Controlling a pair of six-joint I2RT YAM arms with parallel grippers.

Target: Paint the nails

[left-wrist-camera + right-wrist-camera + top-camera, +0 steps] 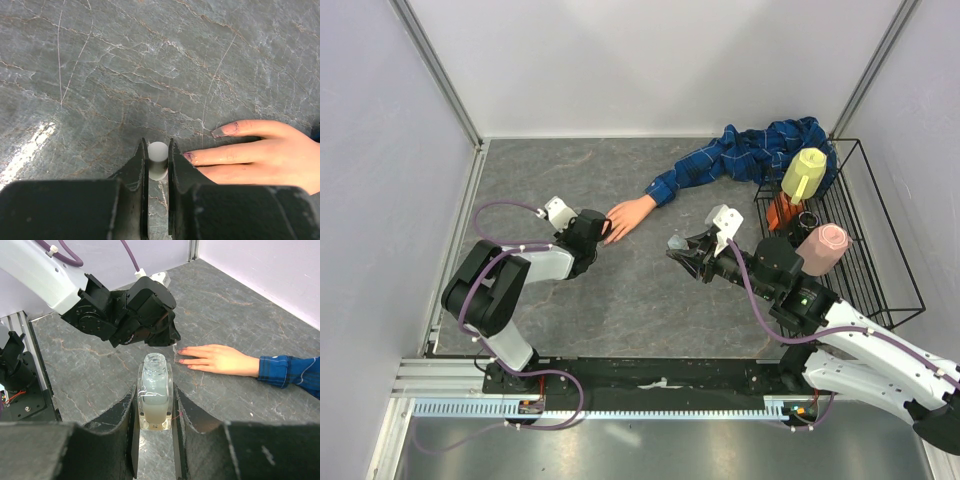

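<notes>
The peach mannequin hand (632, 214) lies palm down on the grey table, coming out of a blue plaid sleeve (750, 155). Its nails (189, 157) show purplish tint at the fingertips. My left gripper (603, 232) hovers right at those fingertips, shut on a white cap (158, 162). In the right wrist view a thin brush (175, 353) hangs below the left gripper, next to the fingertips. My right gripper (678, 247) is a short way right of the hand, shut on a small clear open bottle (155, 375) of pale liquid, held upright.
A black wire basket (890, 262) stands at the right edge, holding a yellow bottle (804, 172), a pink item (823, 247) and an orange object (780, 208). White walls enclose the table at the back and sides.
</notes>
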